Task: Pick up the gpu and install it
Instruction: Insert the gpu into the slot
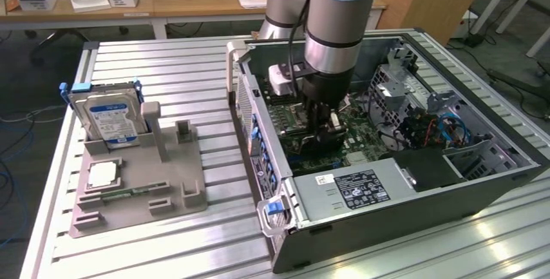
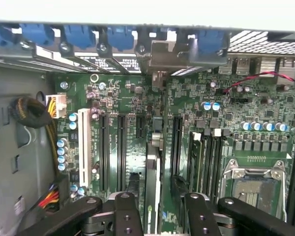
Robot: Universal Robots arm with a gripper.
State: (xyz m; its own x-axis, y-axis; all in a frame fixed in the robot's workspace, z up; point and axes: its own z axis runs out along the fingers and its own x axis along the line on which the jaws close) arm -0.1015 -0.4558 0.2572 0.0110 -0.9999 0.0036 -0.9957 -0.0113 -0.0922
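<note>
The gpu [image 2: 152, 167] shows edge-on in the wrist view as a thin dark card standing upright among the long black slots of the green motherboard [image 2: 132, 93]. Its silvery end bracket [image 2: 160, 56] sits against the case's rear wall. My gripper [image 2: 155, 196] straddles the card, with one black finger [image 2: 132, 189] on each side and a narrow gap between each and the card, so it is open. In the exterior view the gripper [image 1: 322, 131] reaches straight down into the open computer case [image 1: 387, 195], over the board.
On the exterior view's left a grey fixture [image 1: 138, 189] holds a silver hard drive [image 1: 107, 118], a processor chip and a small green memory stick [image 1: 129, 193]. Inside the case are the processor socket [image 2: 255, 182], a cable bundle [image 2: 32, 113] and a drive cage [image 1: 413, 92].
</note>
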